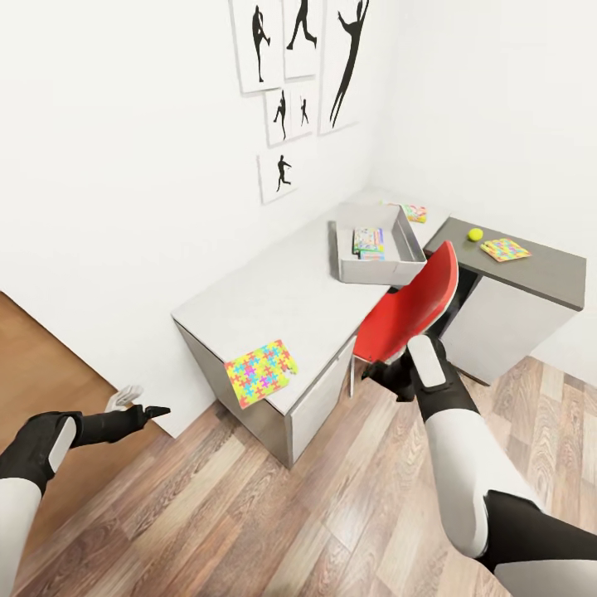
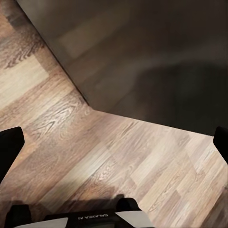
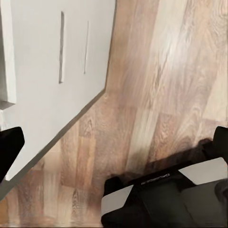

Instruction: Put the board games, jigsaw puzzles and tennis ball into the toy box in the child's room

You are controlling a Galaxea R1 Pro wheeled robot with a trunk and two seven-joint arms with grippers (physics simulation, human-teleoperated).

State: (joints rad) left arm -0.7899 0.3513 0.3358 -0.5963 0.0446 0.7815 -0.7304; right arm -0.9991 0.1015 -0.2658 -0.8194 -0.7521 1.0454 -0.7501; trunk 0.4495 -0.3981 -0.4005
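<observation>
Left gripper (image 1: 156,410): was held low over the wood floor (image 1: 249,514) at the near left, just short of the table's near end; its fingers appeared drawn close together in the head view, while dark fingertips stood at opposite edges of the left wrist view, so its state could not be told.
Right gripper (image 1: 377,371): was held low beside the red chair (image 1: 410,311), largely hidden by the forearm; whether spread or pressed together could not be told. Nothing was seen held by either.
Near jigsaw puzzle (image 1: 261,372): lay flat on the near corner of the table (image 1: 274,294), its edge slightly overhanging; a square of yellow, pink, blue and green pieces with one notched corner.
Key relation: this puzzle lay forward of and between both grippers, higher than either; the left gripper was judged the nearer and less obstructed, the chair standing by the right.
Toy box (image 1: 377,269): a light grey open bin was set farther along the table, well apart from the near puzzle; a colourful flat box (image 1: 369,240) was seen inside.
Far board game (image 1: 413,212): lay just behind the toy box.
Tennis ball (image 1: 474,235): a small yellow-green ball rested on the lower dark wing.
Second puzzle (image 1: 504,249): lay just beside the ball.
</observation>
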